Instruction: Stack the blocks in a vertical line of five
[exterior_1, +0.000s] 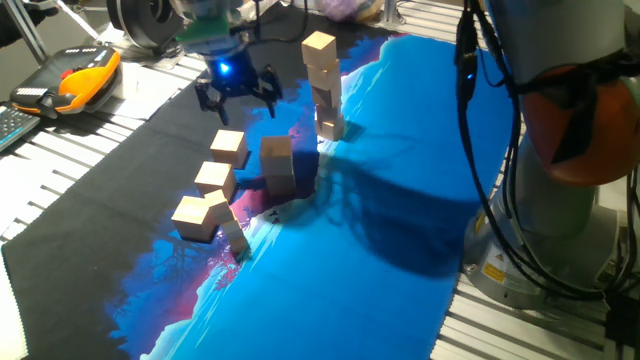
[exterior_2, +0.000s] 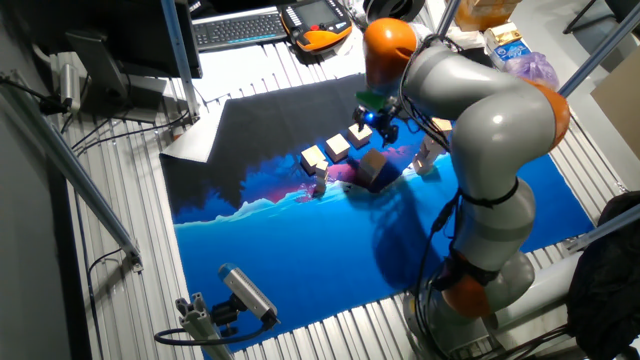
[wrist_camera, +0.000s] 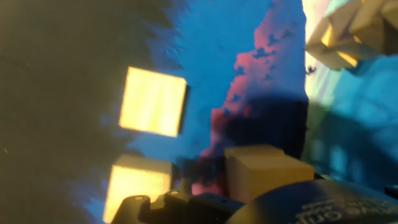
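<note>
A stack of tan wooden blocks (exterior_1: 322, 85) stands on the blue mat, its top block shifted a little to the left; it also shows in the other fixed view (exterior_2: 428, 155) and at the top right of the hand view (wrist_camera: 348, 34). Three loose blocks lie in a row: (exterior_1: 228, 148), (exterior_1: 215, 180), (exterior_1: 195, 218). Two stacked blocks stand in shadow between the row and the stack. My gripper (exterior_1: 238, 100) hovers above the mat behind the row and left of the stack, open and empty. The hand view shows blocks below it (wrist_camera: 153, 101), (wrist_camera: 264, 171).
An orange-and-black handheld device (exterior_1: 85, 80) lies on the table at the far left. The arm's base and cables (exterior_1: 570, 110) stand to the right of the mat. A keyboard (exterior_2: 240, 28) lies at the table's far end.
</note>
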